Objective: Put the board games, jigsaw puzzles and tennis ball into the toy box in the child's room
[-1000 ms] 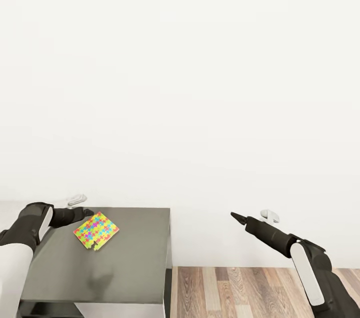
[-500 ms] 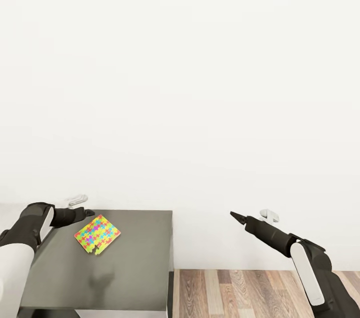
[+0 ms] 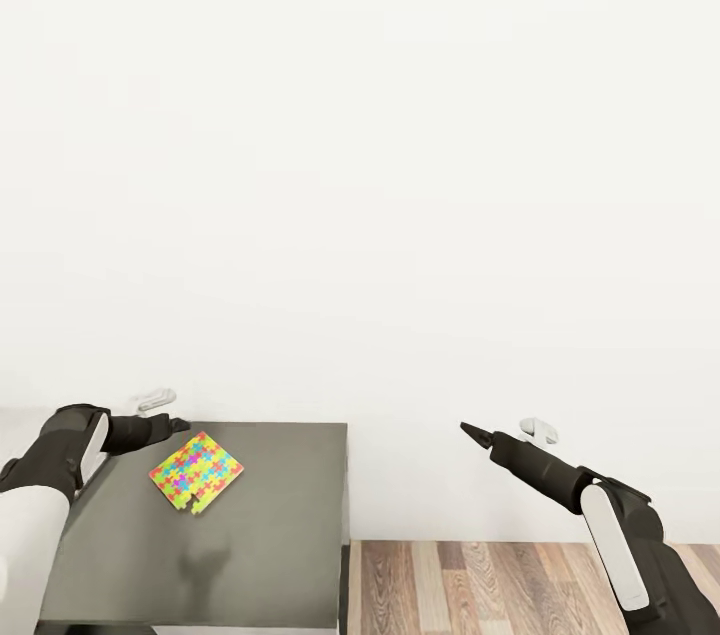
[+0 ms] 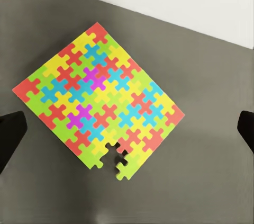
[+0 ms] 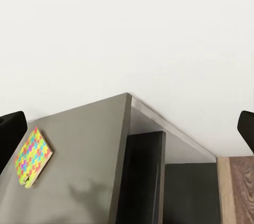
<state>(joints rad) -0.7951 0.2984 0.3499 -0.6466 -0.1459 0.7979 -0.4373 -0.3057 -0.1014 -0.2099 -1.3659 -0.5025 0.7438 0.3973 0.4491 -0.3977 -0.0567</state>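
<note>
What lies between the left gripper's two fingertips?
The jigsaw puzzle, flat on the table, lies in the left gripper's open span, seen in the left wrist view.

Matt grey table (image 3: 250,535), glossy multicoloured jigsaw puzzle (image 3: 196,472), wood-plank floor (image 3: 480,585), plain white wall (image 3: 400,165).
</note>
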